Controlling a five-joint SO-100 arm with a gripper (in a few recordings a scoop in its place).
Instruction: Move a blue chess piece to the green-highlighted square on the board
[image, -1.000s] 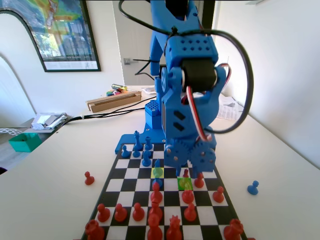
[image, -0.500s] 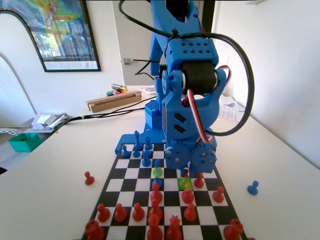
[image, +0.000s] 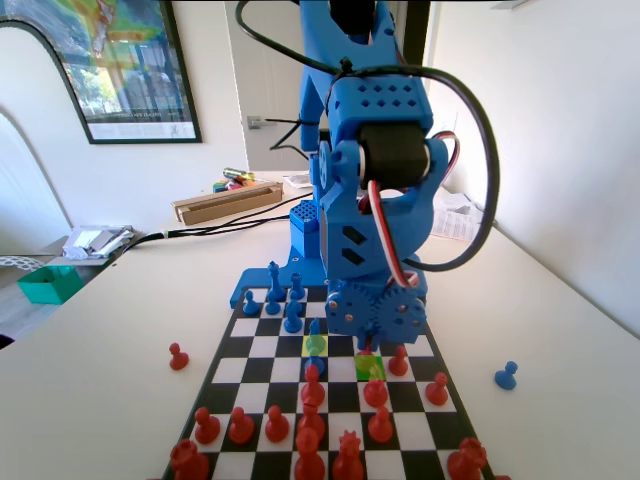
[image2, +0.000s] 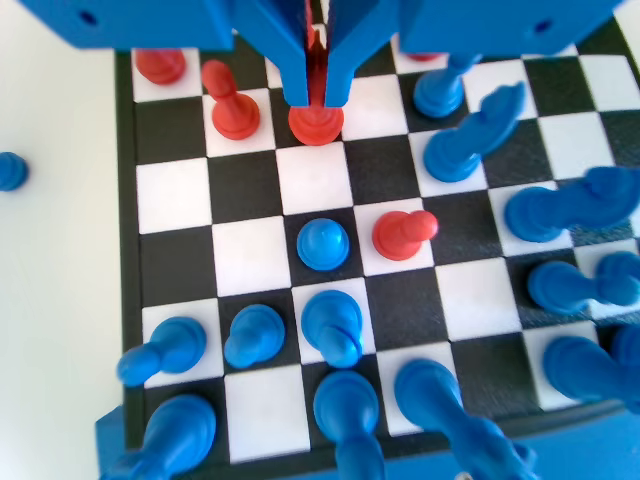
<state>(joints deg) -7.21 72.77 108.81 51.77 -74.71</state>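
Claw (image2: 317, 95): low over the board (image: 262, 345), its two jaws pressed against a red pawn (image2: 316, 122) (the one on the green-highlighted square (image: 370, 367)).
Blue chess piece (image2: 323, 243): standing free on the yellow square (image: 315, 345), near the claw.

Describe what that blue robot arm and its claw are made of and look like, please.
The arm is bright blue plastic, blocky, with rows of small holes, black motors set inside, blue gear wheels low down, and black, red and white cables looping around it. The gripper has two flat blue fingers.
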